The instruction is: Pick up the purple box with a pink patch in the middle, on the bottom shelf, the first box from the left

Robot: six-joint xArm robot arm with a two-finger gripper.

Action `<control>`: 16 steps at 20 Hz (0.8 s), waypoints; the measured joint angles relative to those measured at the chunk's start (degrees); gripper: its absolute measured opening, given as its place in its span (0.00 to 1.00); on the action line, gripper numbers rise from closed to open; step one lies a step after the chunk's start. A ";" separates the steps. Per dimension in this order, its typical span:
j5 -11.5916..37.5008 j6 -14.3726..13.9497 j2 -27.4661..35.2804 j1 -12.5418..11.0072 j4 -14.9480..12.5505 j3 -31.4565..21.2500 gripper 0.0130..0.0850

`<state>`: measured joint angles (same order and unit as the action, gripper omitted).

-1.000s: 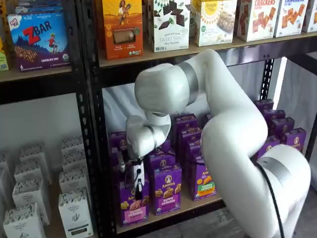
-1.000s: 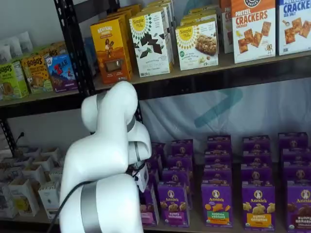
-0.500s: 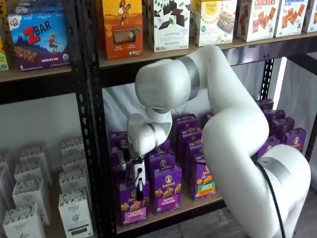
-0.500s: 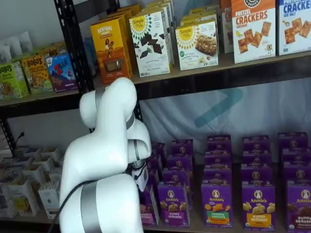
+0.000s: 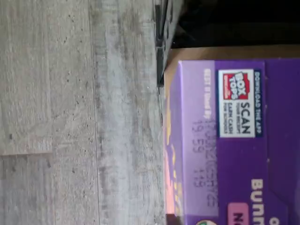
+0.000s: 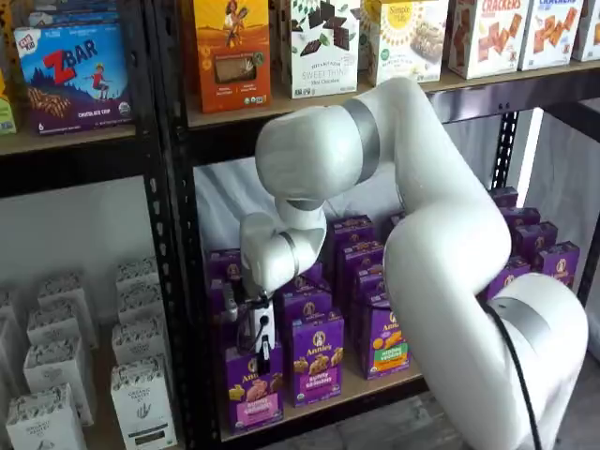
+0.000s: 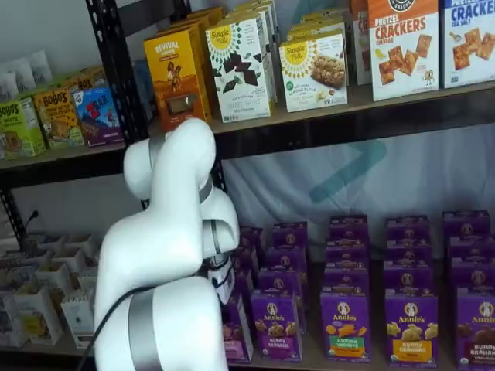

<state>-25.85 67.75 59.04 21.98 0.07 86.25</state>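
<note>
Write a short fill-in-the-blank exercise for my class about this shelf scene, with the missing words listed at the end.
1. The hand reaches down onto a box whose main colour is ____.
2. That box stands on the ____ shelf of the rack.
3. The patch low on its front is ____.
4. In the wrist view, the white label on the box top reads "BOX TOPS" and "____".

Missing words: purple; bottom; pink; SCAN

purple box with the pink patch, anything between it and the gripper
Nothing shows between them: in a shelf view the gripper sits right at the top of the purple box, its black fingers down over the upper front.
</note>
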 joint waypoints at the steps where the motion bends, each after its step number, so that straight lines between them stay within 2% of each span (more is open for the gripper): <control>1: 0.06 0.09 -0.15 0.02 0.13 -0.20 0.22; 6: 0.73 -1.21 -0.97 0.17 -1.17 -1.21 0.22; 11: -0.57 -1.68 -2.31 0.48 -1.36 -2.14 0.22; 16: -0.12 -2.67 -5.49 0.75 -2.16 -5.92 0.22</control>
<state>-25.98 65.07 53.55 22.73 -2.09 80.33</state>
